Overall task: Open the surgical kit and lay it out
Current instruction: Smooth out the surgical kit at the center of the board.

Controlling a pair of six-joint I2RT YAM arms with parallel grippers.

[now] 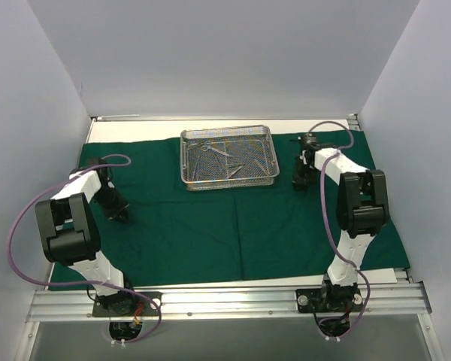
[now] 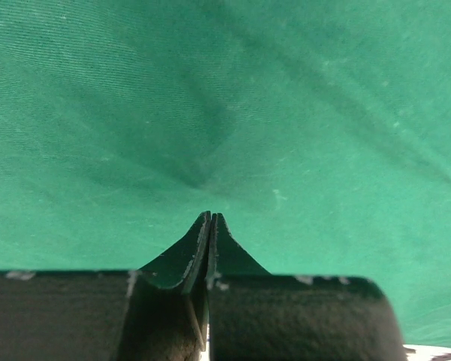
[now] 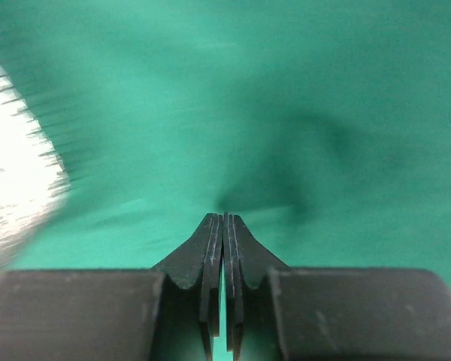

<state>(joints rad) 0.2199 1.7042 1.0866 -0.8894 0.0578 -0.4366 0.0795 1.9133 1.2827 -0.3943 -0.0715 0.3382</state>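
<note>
From above: showing green cloth (image 1: 210, 226) lying spread over the counter (image 1: 135, 129), mesh tray (image 1: 229, 184) holding steel instruments (image 1: 218, 154) at its twelve o'clock. Left wrist: showing left fingers (image 2: 195, 248) clenching together, tips at the cloth. Right wrist: showing right fingers (image 3: 210, 241) clenching likewise, over cloth.

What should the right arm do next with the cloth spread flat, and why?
Probably swing the right claw left toward the tray and open it. The cloth already lies flat, the instruments are still in the tray, and that claw, shut and empty, sits just beside it.
</note>
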